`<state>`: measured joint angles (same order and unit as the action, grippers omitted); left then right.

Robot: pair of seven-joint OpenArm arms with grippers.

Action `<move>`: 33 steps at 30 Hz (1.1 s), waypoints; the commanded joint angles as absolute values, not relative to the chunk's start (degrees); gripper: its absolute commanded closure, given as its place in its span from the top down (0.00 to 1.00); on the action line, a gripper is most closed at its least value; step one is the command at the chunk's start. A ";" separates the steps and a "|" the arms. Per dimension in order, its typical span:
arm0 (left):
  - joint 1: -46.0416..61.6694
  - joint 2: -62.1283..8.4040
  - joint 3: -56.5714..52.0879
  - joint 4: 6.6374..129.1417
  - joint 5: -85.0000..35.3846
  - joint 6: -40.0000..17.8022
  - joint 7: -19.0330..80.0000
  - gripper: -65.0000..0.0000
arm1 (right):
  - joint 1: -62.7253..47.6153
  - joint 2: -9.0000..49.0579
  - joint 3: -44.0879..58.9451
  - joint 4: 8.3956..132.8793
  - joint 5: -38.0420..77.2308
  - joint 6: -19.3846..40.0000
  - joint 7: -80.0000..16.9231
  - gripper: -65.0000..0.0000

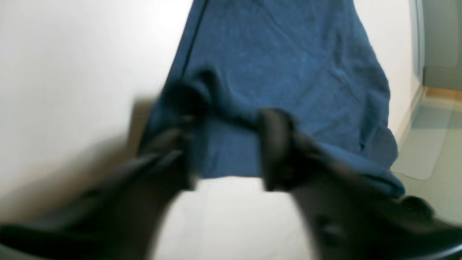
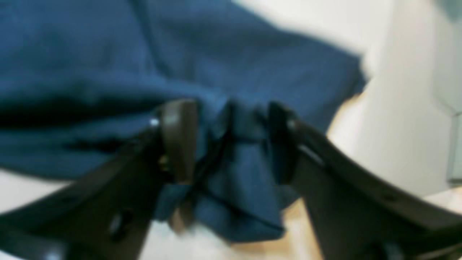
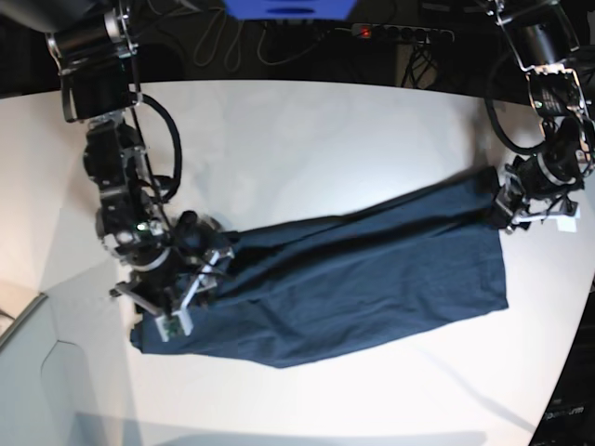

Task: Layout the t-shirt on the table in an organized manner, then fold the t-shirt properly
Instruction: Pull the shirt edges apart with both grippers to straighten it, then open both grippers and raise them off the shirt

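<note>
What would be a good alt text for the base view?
A dark navy t-shirt lies stretched across a white table, seen from above. The right gripper is at one end and the left gripper at the other.

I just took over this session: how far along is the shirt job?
Done: the t-shirt is stretched lengthwise across the table, though wrinkled. In hand: the left gripper and right gripper sit at opposite ends, jaws apart with cloth bunched between them, apparently letting go. Left: smoothing it flat and all the folding.
</note>
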<state>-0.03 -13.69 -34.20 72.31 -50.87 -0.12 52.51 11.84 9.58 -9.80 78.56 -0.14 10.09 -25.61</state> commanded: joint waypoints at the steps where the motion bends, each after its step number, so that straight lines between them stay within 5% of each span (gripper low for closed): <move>1: -0.75 -14.90 -34.51 73.63 -52.18 -0.13 52.53 0.54 | 11.30 9.98 -7.69 81.45 -0.31 9.54 -24.48 0.56; 5: 1.54 -14.81 -34.51 77.58 -52.26 -0.31 52.53 0.71 | 5.76 8.40 -4.26 89.10 -0.31 9.54 -24.57 0.59; 15: 6.90 -9.01 -34.42 81.71 -51.65 -0.31 51.82 0.71 | -4.09 8.13 -4.26 92.70 -0.31 9.54 -24.48 0.59; 33: 11.65 -9.27 -34.51 81.19 -51.65 0.31 44.97 0.71 | -7.87 8.13 -4.09 92.88 -0.31 9.54 -24.57 0.59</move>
<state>11.99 -8.71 -34.37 80.58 -50.48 0.32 45.41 -8.21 7.88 -4.38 91.70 -0.60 9.65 -25.85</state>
